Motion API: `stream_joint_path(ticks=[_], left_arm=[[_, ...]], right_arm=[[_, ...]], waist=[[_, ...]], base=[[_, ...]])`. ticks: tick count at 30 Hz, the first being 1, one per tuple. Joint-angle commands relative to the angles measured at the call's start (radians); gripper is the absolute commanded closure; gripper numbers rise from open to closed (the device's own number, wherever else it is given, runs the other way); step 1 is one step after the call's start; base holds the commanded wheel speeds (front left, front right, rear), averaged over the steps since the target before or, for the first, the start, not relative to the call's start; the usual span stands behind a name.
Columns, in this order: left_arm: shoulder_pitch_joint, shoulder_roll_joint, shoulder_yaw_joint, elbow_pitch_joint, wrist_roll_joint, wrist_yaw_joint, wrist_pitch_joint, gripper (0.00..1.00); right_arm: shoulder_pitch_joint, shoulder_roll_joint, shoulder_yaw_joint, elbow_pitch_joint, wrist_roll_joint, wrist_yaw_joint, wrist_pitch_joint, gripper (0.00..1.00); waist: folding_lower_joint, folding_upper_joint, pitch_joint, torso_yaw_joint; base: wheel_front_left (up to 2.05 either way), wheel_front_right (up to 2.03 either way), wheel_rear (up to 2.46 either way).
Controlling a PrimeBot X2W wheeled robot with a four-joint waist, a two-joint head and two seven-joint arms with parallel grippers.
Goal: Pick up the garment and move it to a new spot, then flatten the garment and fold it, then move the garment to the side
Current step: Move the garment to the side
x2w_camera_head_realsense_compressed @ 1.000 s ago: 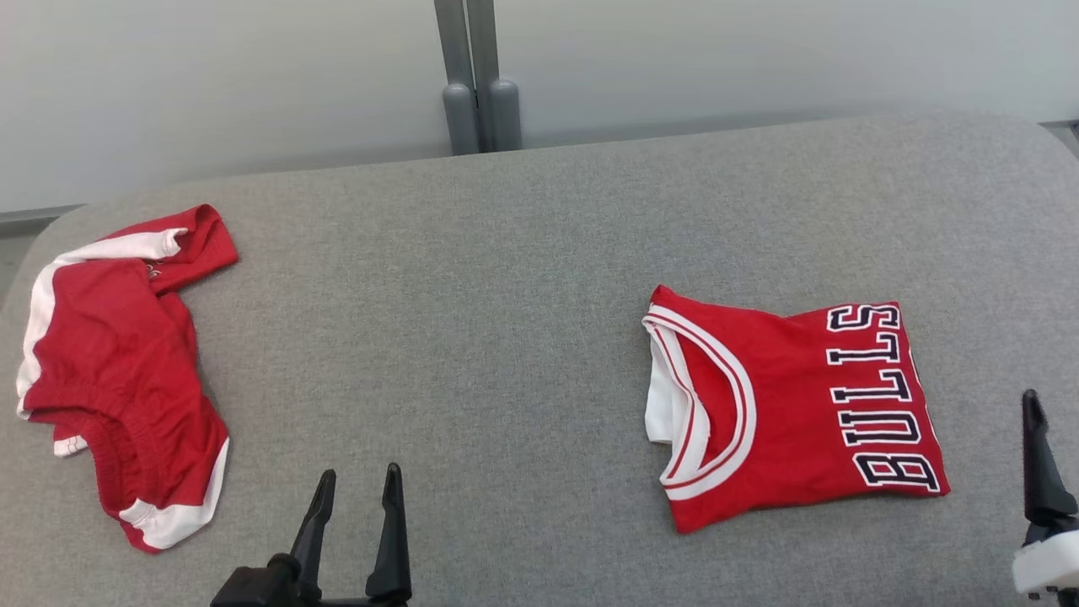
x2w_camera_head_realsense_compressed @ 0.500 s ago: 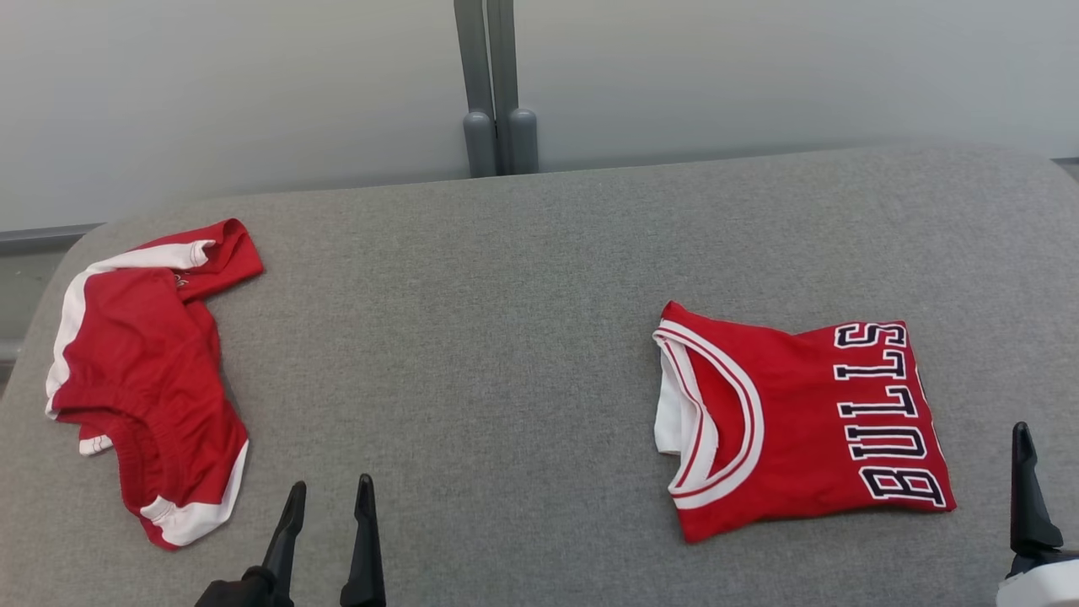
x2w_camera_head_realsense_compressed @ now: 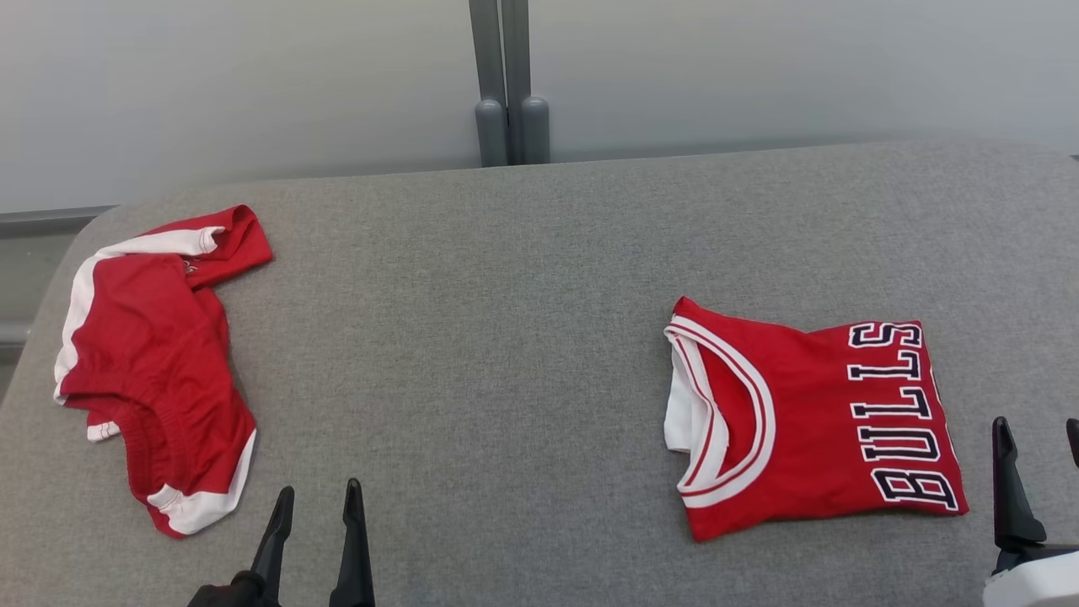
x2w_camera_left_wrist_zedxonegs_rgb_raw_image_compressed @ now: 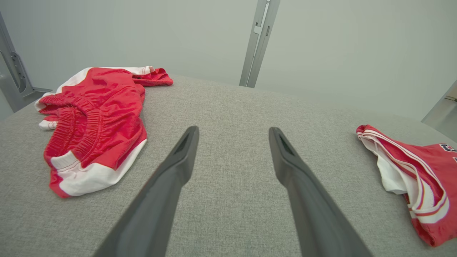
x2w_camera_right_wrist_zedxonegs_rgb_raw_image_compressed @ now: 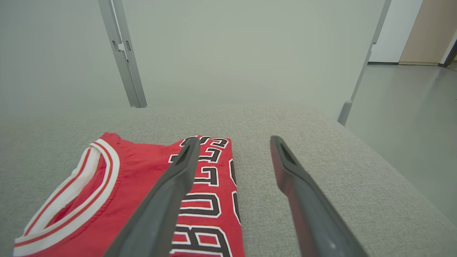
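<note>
The right gripper (x2w_camera_head_realsense_compressed: 1038, 421) stands with its jaws spread wide and nothing between them. It is just beside the lettered edge of the garment (x2w_camera_head_realsense_compressed: 809, 421) and, as far as the head view shows, clear of the cloth. The left gripper (x2w_camera_head_realsense_compressed: 319, 486) is likewise spread and empty, well apart from the garment on its neckline side. Both look idle, which suits work that seems all but finished. The garment lies as a compact folded rectangle, red face up. Its white-striped neckline (x2w_camera_head_realsense_compressed: 716, 421) is on the side away from the right gripper, and the black lettering (x2w_camera_head_realsense_compressed: 902, 413) runs along the edge nearest it. The edges sit fairly square, so I judge the fold made and the piece set off to the robot's right. Far from the garment, beyond the left gripper, a pair of red shorts (x2w_camera_head_realsense_compressed: 152, 362) with white trim lies crumpled. Everything rests on a grey woven surface (x2w_camera_head_realsense_compressed: 506, 337) with rounded corners. Behind the garment rises a pale wall split by a grey post (x2w_camera_head_realsense_compressed: 510, 84); past its lettered side the surface drops off to a smooth grey floor (x2w_camera_right_wrist_zedxonegs_rgb_raw_image_compressed: 410, 107)
</note>
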Motion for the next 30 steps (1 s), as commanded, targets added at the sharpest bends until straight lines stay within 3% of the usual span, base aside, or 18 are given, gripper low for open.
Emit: stream_joint_path(ticks=[1, 12, 17, 24, 30], left_arm=[[-0.004, 0.002, 0.002, -0.001, 0.002, 0.001, 0.000, 0.00], [-0.013, 0.002, 0.004, -0.009, -0.008, 0.012, 0.000, 0.00], [-0.034, 0.002, 0.003, -0.009, 0.007, 0.004, 0.000, 0.00], [-0.085, 0.002, -0.006, -0.019, 0.017, 0.002, 0.000, 0.00], [-0.120, 0.002, -0.026, -0.020, 0.018, 0.012, 0.000, 0.00]], right_arm=[[-0.011, -0.005, 0.001, -0.003, -0.002, 0.000, -0.004, 0.00], [-0.054, -0.008, 0.010, -0.015, 0.037, 0.000, -0.004, 0.00], [-0.125, -0.082, 0.067, 0.020, 0.103, 0.000, -0.004, 0.00], [-0.236, -0.236, 0.204, 0.127, 0.224, 0.000, 0.288, 0.00], [-0.306, -0.262, 0.241, 0.228, 0.276, 0.000, 0.408, 0.00]], waist=[[0.0000, 0.0000, 0.000, 0.002], [0.0000, 0.0000, 0.019, -0.003], [0.0000, 0.0000, 0.054, -0.014], [0.0000, 0.0000, 0.134, -0.003], [0.0000, 0.0000, 0.201, 0.016]], base=[[0.00, 0.00, 0.00], [0.00, 0.00, 0.00], [0.00, 0.00, 0.00], [0.00, 0.00, 0.00], [0.00, 0.00, 0.00]])
